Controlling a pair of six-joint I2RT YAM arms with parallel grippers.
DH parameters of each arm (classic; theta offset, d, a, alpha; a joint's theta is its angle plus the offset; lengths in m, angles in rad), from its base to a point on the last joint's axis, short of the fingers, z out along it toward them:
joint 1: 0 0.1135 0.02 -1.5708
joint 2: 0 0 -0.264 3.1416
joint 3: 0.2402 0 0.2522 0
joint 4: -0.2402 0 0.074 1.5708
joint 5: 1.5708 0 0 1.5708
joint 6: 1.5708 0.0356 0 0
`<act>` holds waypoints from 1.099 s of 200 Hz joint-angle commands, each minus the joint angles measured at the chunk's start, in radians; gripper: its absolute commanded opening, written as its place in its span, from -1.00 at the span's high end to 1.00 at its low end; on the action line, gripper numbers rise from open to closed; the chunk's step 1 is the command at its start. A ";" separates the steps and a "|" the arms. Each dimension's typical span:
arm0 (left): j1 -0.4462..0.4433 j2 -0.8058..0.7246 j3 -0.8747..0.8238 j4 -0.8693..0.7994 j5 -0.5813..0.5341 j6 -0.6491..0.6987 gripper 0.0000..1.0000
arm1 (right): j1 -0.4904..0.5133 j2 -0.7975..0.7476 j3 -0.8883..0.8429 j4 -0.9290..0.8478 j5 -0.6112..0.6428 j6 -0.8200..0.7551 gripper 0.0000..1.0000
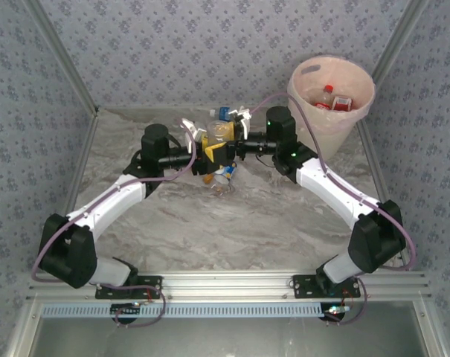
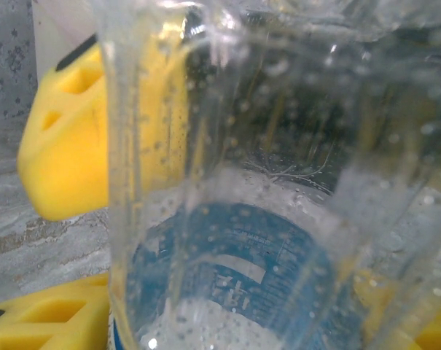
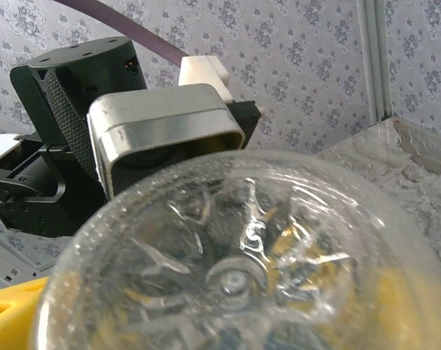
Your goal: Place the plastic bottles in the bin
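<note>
Reaches in from the left with the left pincer (image 1: 213, 152), yellow jaws part-closed on a clear blue-labelled bottle (image 1: 219, 132) above the worktop (image 1: 210, 223). Has another bottle (image 1: 225, 177) lying on the marble just below the grip, and a few more bottles (image 1: 228, 113) clustered behind it. Faces the held bottle's base from the right with the right pincer (image 1: 238, 146), jaws spread wide on either side; cannot tell whether touching. Has the bin (image 1: 325, 126) at far right, well apart, with red-labelled bottles (image 1: 342, 103) already inside.
</note>
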 commanded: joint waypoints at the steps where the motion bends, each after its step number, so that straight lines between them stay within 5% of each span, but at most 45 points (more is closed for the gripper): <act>1: -0.005 0.002 0.037 0.006 0.030 0.020 -0.26 | 0.008 0.015 0.039 -0.016 -0.002 -0.011 -0.93; 26: -0.007 0.001 0.032 0.010 0.038 0.025 -0.26 | 0.007 0.023 0.039 0.004 0.039 0.029 -0.57; 72: -0.009 -0.006 0.023 0.010 0.034 0.034 -0.33 | -0.009 0.020 0.031 0.036 0.090 0.073 -0.20; 103: -0.009 -0.028 0.006 0.012 -0.006 0.036 -0.60 | -0.031 0.000 0.012 0.066 0.112 0.108 0.04; 126: -0.008 -0.052 -0.019 0.029 -0.022 0.043 -0.95 | -0.058 -0.034 -0.007 0.049 0.123 0.094 0.07; 151: -0.009 -0.103 -0.051 0.038 -0.019 0.061 -0.96 | -0.107 -0.093 -0.024 -0.020 0.155 0.051 0.08; 220: -0.007 -0.290 -0.127 -0.023 -0.240 0.130 -0.95 | -0.242 -0.222 0.039 -0.328 0.321 -0.083 0.09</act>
